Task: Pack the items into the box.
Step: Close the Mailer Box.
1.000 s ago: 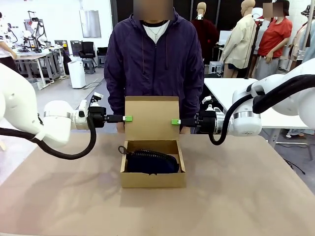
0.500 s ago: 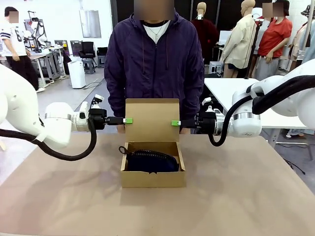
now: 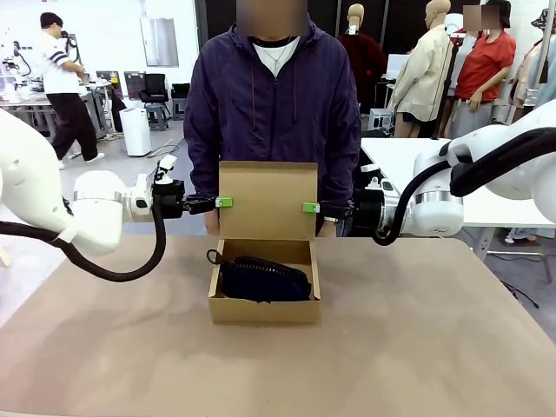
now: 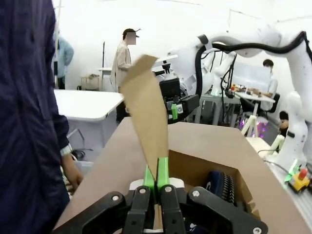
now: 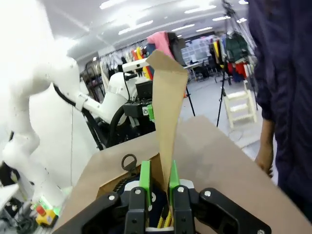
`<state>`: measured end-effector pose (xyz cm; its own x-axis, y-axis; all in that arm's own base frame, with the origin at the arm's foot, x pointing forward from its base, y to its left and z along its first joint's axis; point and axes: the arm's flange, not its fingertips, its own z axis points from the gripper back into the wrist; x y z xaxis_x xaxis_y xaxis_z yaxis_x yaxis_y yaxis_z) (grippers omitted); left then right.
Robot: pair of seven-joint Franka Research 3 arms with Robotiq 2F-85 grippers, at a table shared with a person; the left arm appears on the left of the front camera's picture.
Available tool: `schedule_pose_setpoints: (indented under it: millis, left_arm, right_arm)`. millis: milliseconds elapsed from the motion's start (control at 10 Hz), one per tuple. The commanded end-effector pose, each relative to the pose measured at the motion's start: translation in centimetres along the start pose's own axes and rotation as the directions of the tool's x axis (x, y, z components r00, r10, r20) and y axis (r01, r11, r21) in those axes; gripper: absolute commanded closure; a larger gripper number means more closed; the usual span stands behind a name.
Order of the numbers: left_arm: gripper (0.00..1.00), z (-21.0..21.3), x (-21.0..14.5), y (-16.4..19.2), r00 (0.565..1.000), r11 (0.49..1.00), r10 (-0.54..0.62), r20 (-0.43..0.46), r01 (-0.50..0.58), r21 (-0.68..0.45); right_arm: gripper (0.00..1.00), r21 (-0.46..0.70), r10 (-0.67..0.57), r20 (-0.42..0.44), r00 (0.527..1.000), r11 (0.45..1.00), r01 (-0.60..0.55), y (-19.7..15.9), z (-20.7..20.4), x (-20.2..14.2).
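Table (image 3: 417,347): flat brown top, spans whole near field, person standing at far edge. Box (image 3: 263,308) sits directly on it, near middle, slightly toward far side, lid flap standing upright at far wall. Rest of tabletop bare brown surface on both sides of box and in front of it. Left wrist view: same brown top (image 4: 204,139) running away beyond box (image 4: 195,168). Right wrist view: tabletop (image 5: 214,161) beside box (image 5: 114,180), one corner of box visible.

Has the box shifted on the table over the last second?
Yes. In the front view the box has slid slightly toward the person and to the robot's left, judged against the table's far edge.
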<state>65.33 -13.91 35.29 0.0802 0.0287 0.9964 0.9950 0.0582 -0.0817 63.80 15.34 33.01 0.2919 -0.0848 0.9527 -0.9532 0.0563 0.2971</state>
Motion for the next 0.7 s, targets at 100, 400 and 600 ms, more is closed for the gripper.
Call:
schedule_pose_setpoints:
  millis: [100, 400, 600]
  left_arm:
    - [0.96, 0.1, -0.6, -1.8, 0.996, 0.995, -0.077, -0.032, 0.075, -0.059]
    - [0.96, -0.1, -0.7, -2.3, 0.979, 0.973, -0.194, -0.056, 0.185, -0.137]
    - [0.96, 0.2, -1.0, -2.5, 0.952, 0.943, -0.306, -0.027, 0.3, -0.146]
  right_arm:
    - [0.79, 0.033, 0.16, -0.03, 0.987, 0.987, -0.159, 2.8, -0.4, -1.1]
    - [0.79, 0.049, 0.283, -0.031, 0.959, 0.958, -0.281, 4.0, -0.5, -1.9]
    - [0.79, 0.067, 0.364, -0.014, 0.931, 0.93, -0.362, 4.8, -0.2, -2.9]
